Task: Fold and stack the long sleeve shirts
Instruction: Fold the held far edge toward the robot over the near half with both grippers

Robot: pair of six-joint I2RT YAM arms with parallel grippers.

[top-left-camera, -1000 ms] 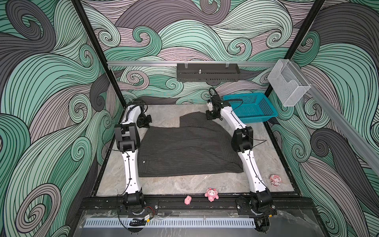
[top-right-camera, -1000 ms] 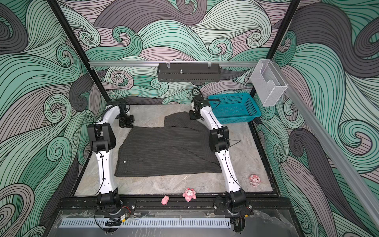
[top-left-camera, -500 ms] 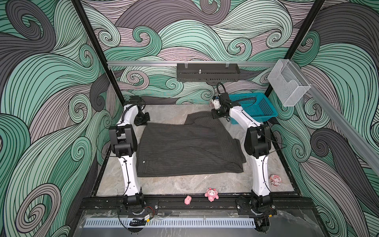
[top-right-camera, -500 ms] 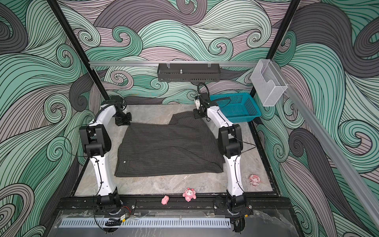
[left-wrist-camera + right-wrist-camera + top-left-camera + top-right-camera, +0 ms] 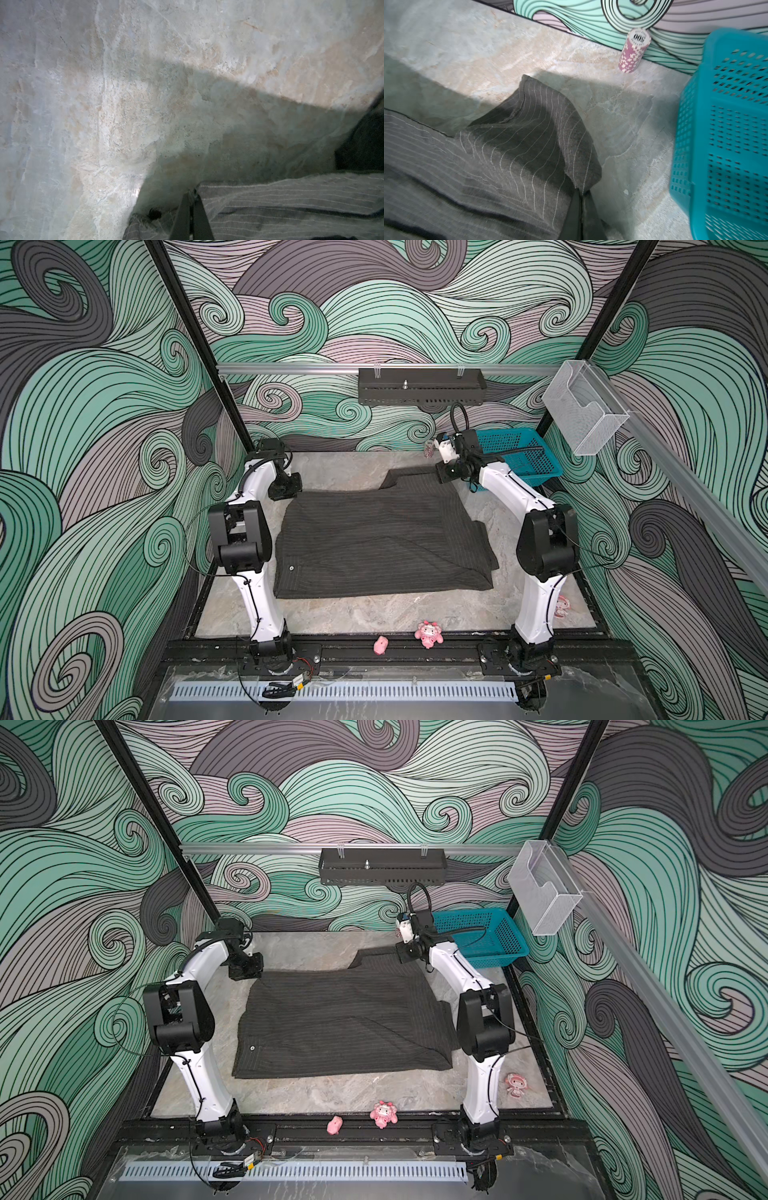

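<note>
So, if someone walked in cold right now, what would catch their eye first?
Past the swirly walls, the dark pinstriped shirt spread across the middle of the table, with the left arm and right arm each holding a far corner in shut jaws. Next, the teal basket at the far right corner.

- Left arm (image 5: 257, 605) is rising from its base at the lower left of both top views, folding sharply halfway up and sending its white forearm toward the upper left.
- Left gripper (image 5: 286, 489) is pointing down at the end of that forearm. In the left wrist view its jaws are pressing together, pinching an edge of the shirt (image 5: 374, 547).
- Right arm (image 5: 536, 605) is standing up from the lower right, bending at mid-height and stretching long toward the upper middle.
- Right gripper (image 5: 444, 476) is tilting down. In the right wrist view its closed jaws are clamping a lifted corner of the shirt.
- The two grippers are sitting well apart, left and right across the frame.
</note>
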